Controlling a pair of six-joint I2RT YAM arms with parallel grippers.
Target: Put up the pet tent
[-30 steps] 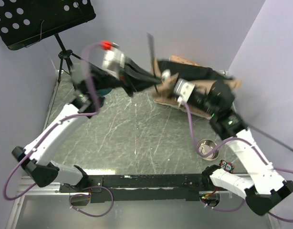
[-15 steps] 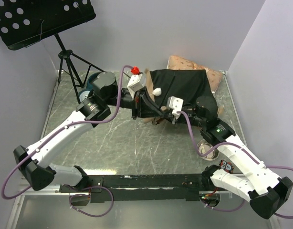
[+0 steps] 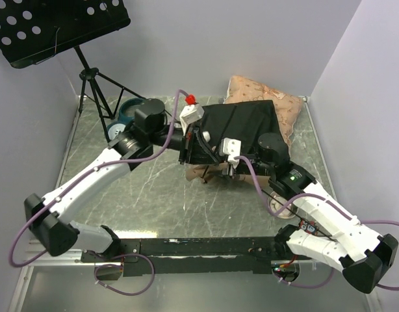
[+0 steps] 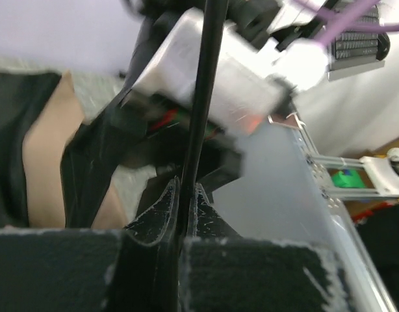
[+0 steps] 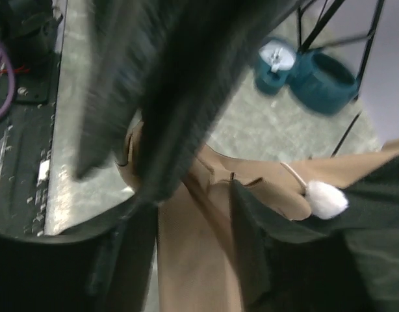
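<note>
The tent [image 3: 242, 123] is still collapsed, so the step in hand is raising its frame. It lies at the far middle of the table, against the cushion [image 3: 268, 97], black base panel turned upward, long axis roughly left to right; I cannot tell where the doorway faces. The left gripper [image 4: 185, 195] is clamped on a thin pole [image 4: 201, 110] rising from its jaws. The right gripper [image 3: 222, 166] is at the tan fabric near a pom-pom [image 5: 326, 199]; its view is too blurred to tell its grip. Next, probably, hold the pole in place while the right opens and moves away.
</note>
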